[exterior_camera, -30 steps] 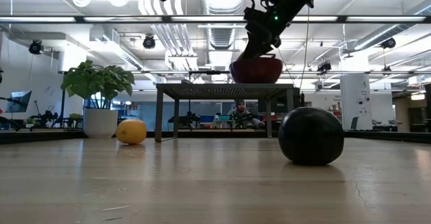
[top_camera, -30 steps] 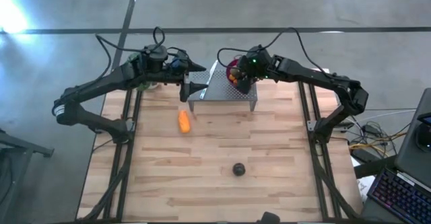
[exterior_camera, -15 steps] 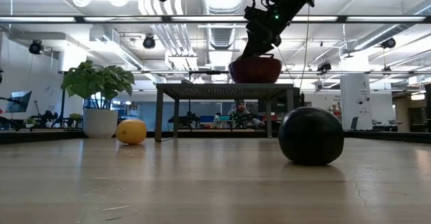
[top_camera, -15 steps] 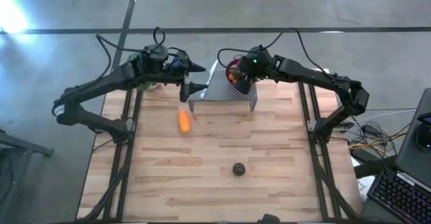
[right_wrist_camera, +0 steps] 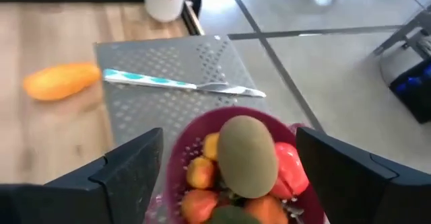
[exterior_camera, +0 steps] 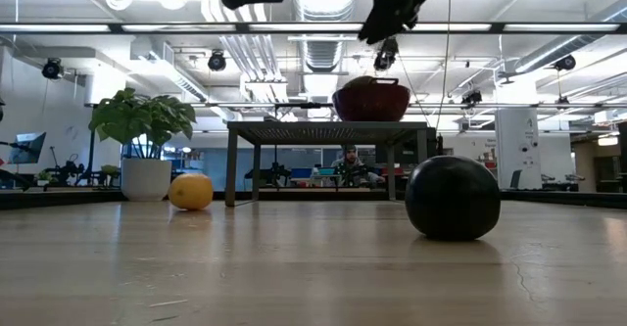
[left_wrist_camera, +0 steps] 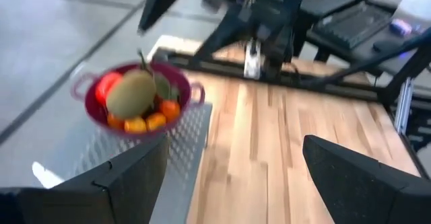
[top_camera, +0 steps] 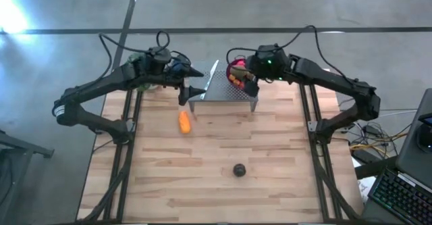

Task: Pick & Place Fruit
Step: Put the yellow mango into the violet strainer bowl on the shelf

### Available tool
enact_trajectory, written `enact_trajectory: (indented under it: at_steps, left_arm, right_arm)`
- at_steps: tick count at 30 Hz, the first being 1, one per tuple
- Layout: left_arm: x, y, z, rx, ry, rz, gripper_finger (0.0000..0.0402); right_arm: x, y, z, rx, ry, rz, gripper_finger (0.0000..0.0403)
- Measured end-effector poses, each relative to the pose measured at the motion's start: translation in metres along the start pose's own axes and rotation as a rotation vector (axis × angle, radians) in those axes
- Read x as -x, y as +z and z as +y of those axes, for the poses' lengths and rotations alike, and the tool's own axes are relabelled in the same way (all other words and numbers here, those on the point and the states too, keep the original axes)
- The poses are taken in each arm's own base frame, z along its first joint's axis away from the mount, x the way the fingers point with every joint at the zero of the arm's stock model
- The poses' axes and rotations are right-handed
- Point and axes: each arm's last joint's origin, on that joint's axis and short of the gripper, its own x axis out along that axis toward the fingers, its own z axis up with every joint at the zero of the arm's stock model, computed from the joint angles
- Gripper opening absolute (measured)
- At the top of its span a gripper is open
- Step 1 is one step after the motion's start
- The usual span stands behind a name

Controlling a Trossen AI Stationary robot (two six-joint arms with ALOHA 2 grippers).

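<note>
A purple bowl point(right_wrist_camera: 236, 177) stands on a perforated metal stand point(top_camera: 226, 91) at the table's far side. It holds an olive-green fruit point(right_wrist_camera: 248, 150), a red one point(right_wrist_camera: 291, 167) and small orange pieces point(right_wrist_camera: 199, 173). An elongated orange fruit point(top_camera: 185, 121) lies on the table to the left of the stand. A dark ball point(top_camera: 239, 170) lies nearer the front edge. My right gripper point(top_camera: 247, 84) hangs open above the bowl, clear of it. My left gripper point(top_camera: 200, 80) stands open in the air at the stand's left end, with nothing between its fingers.
A teal-handled knife point(right_wrist_camera: 182, 83) lies on the stand beside the bowl. A potted green plant point(exterior_camera: 142, 140) stands at the far left corner. Bare wood stretches between the orange fruit, the dark ball and the front edge.
My right gripper has risen out of the bowl and drawn back toward the table's right edge. The bowl and its fruit have stayed where they were.
</note>
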Motion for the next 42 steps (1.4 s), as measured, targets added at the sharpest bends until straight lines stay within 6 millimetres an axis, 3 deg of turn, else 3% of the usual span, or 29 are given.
enact_trajectory:
  at_steps: [13,17,23,33,42]
  left_arm:
    - [0.002,-0.035,0.001,0.021,0.036,0.321,0.0348]
    - [-0.001,-0.053,-0.001,-0.118,-0.010,0.437,0.0348]
    - [-0.012,-0.083,-0.008,-0.456,-0.151,0.539,0.0348]
    - [-0.024,-0.116,-0.031,-0.799,-0.257,0.637,0.0348]
    - [-0.035,-0.134,-0.033,-0.820,-0.198,0.653,0.0350]
  right_arm:
    - [0.060,-0.006,0.032,-0.041,0.126,0.035,0.0293]
    - [0.071,-0.010,0.040,-0.046,0.160,0.061,0.0284]
    - [0.076,-0.010,0.047,-0.033,0.189,0.062,0.0275]
    - [0.076,-0.010,0.048,-0.034,0.189,0.063,0.0295]
    - [0.076,-0.010,0.048,-0.046,0.188,0.063,0.0313]
